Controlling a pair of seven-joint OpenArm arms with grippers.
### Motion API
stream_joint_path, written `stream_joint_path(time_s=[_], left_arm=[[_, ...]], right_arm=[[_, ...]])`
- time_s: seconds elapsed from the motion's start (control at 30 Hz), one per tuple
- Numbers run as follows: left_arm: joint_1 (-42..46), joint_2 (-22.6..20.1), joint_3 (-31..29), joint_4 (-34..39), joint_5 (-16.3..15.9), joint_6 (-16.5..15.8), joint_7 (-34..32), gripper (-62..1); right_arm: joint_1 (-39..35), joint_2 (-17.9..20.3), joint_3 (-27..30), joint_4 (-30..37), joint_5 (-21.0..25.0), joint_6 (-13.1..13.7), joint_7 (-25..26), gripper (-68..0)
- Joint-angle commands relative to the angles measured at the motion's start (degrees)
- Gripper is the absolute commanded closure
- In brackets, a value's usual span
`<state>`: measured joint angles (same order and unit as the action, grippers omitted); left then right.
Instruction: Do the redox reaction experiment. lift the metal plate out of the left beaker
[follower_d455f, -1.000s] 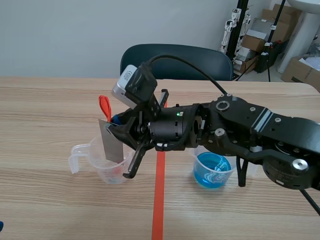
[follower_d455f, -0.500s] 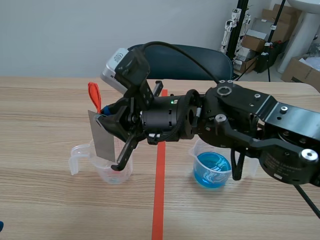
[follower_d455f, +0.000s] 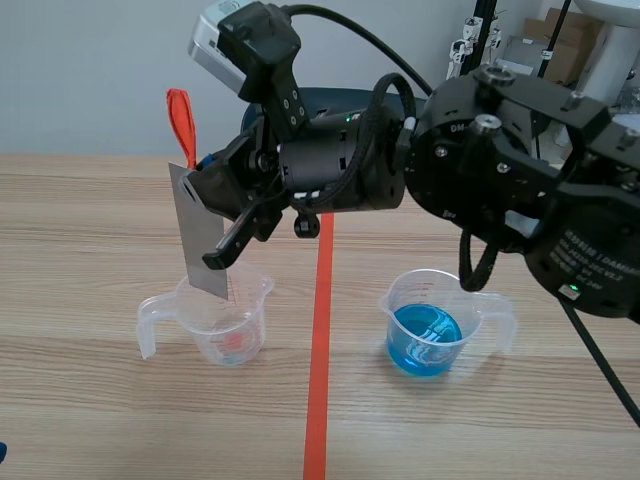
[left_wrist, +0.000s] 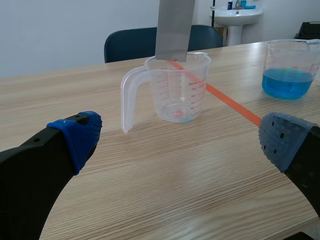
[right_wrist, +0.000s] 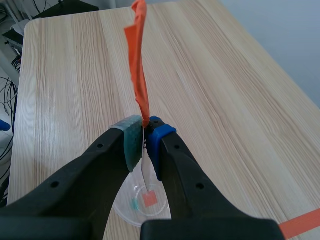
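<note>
Scene view: the right claw (follower_d455f: 207, 188) is clenched on the metal plate (follower_d455f: 200, 245), whose lower edge is level with the rim of the left beaker (follower_d455f: 228, 325), around the middle of the bench (follower_d455f: 90, 210). Left wrist view: the left claw (left_wrist: 180, 142) is released and empty. Right wrist view: the plate hangs edge-on above the beaker. The lift seems nearly complete; next, raise it straight clear.

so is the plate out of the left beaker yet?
Almost: the plate, shut in the right gripper, has its lower edge about at the beaker rim; fully clear, cannot tell.
</note>
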<state>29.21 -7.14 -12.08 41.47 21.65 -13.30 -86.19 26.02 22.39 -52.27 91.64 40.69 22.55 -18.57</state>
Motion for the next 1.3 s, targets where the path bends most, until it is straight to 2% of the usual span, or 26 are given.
stream_joint_path(time_s=[0.0,0.3,0.4,0.5,0.7,0.97,1.1,1.27], left_arm=[[0.28,-0.39,-0.15,0.68,-0.17,0.04,-2.84,-62.3],[0.28,-0.39,-0.15,0.68,-0.17,0.04,-2.84,-62.3],[0.28,-0.37,-0.15,0.68,-0.17,0.04,-2.84,-62.3],[0.28,-0.37,-0.15,0.68,-0.17,0.04,-2.84,-62.3],[0.28,-0.39,-0.15,0.68,-0.17,0.04,-2.84,-62.3],[0.26,-0.39,-0.15,0.68,-0.17,0.04,-2.84,-62.3],[0.26,-0.39,-0.15,0.68,-0.17,0.04,-2.84,-62.3],[0.26,-0.39,-0.15,0.68,-0.17,0.04,-2.84,-62.3]], right_arm=[[1.49,-0.02,1.49,2.10,2.05,0.00,-0.87,-0.4],[3.19,0.02,8.20,10.19,7.58,-0.22,-10.80,-0.4],[4.15,0.83,8.48,10.82,8.39,-0.20,-11.26,-0.4],[4.63,1.86,8.44,10.82,12.46,-0.20,-12.22,-0.4],[5.95,3.58,8.44,10.80,17.09,-0.20,-12.90,-0.4],[9.60,6.23,7.56,10.80,21.94,-0.20,-15.69,-0.4],[11.78,6.82,4.52,10.80,21.97,-0.20,-18.47,-0.4],[13.07,6.97,0.55,10.69,23.06,-0.24,-18.60,-0.4]])
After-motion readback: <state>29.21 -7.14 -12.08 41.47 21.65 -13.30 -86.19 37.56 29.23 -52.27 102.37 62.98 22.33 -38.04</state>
